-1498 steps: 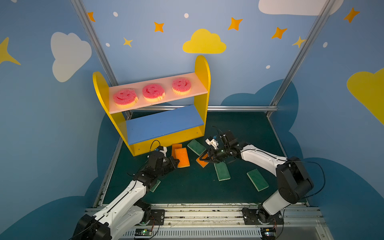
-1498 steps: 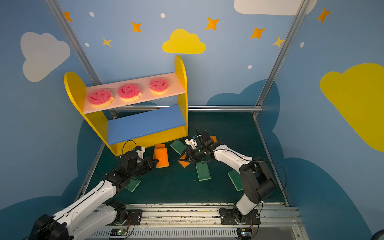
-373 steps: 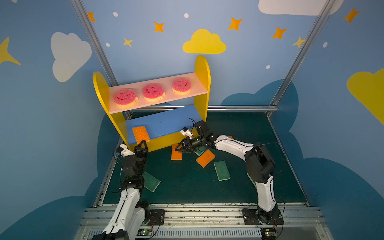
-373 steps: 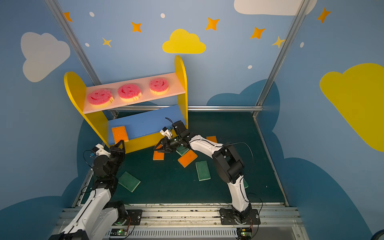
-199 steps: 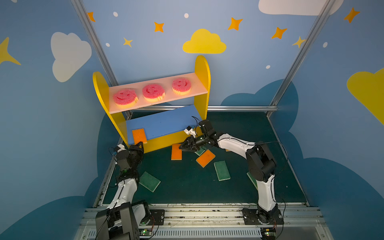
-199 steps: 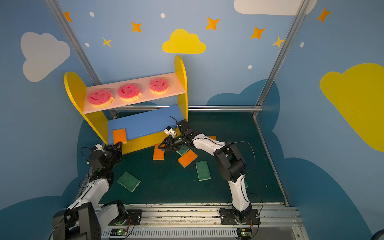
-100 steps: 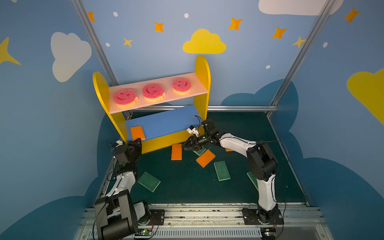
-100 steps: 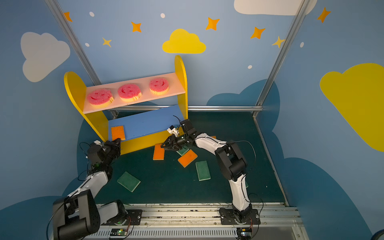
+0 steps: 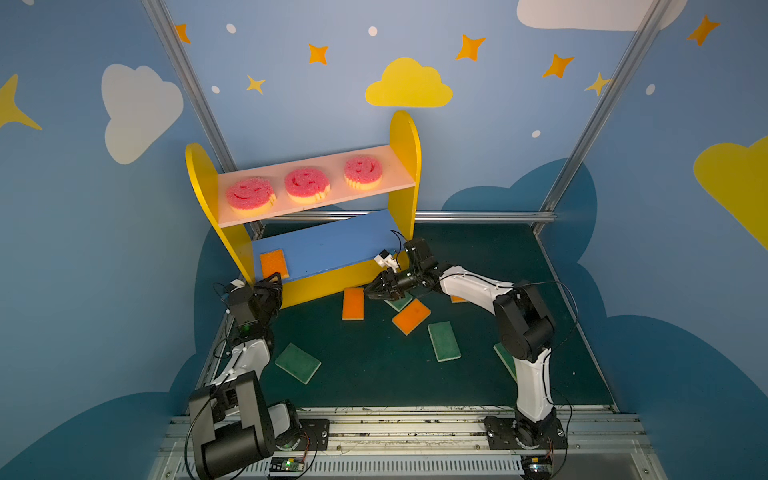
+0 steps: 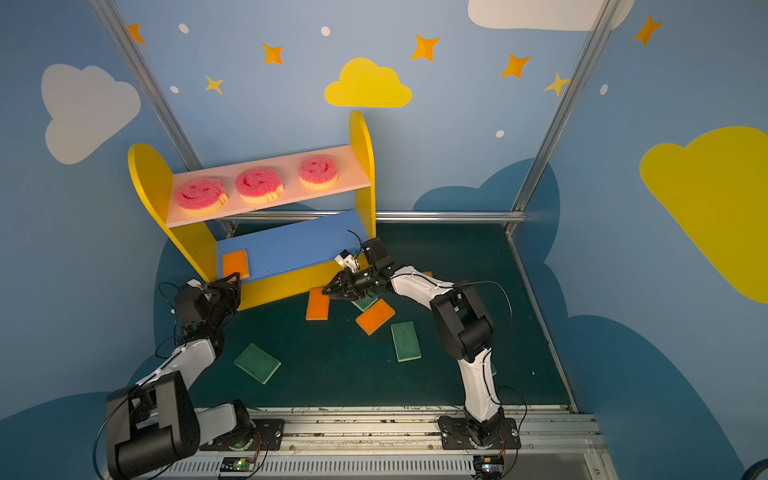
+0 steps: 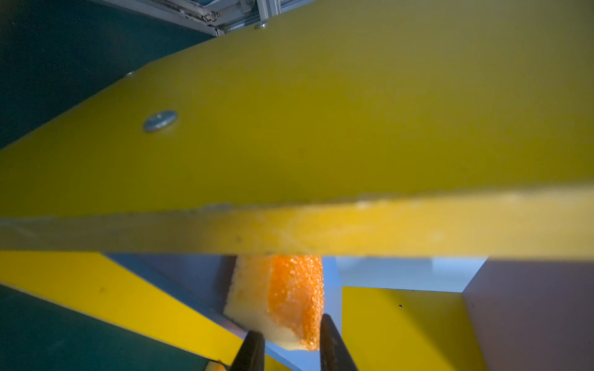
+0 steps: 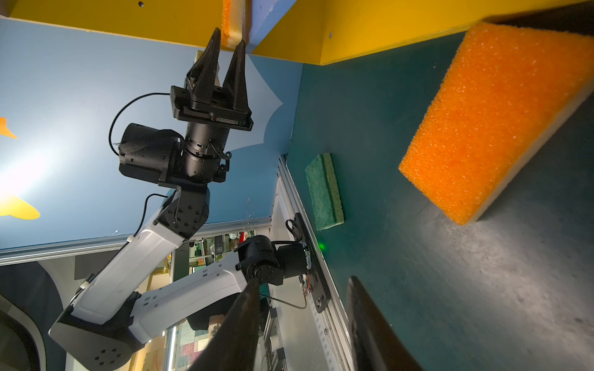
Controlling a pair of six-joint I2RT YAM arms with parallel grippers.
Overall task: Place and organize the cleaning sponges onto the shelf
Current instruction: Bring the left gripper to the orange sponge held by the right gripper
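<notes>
Behind right arm (image 9: 469, 284): green sponge (image 9: 503, 359) half hidden, orange sponge (image 9: 457, 299) nearly covered.

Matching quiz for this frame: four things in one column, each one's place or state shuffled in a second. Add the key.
Things
1. middle pink smiley sponge
2. leftmost orange sponge
3. leftmost green sponge
4. right claw

Place or state
A. lying flat on the green mat
B. open, holding nothing
C. on the pink upper board
D. on the blue lower board, at its left end

Pairs: 1-C, 2-D, 3-A, 4-B
</notes>
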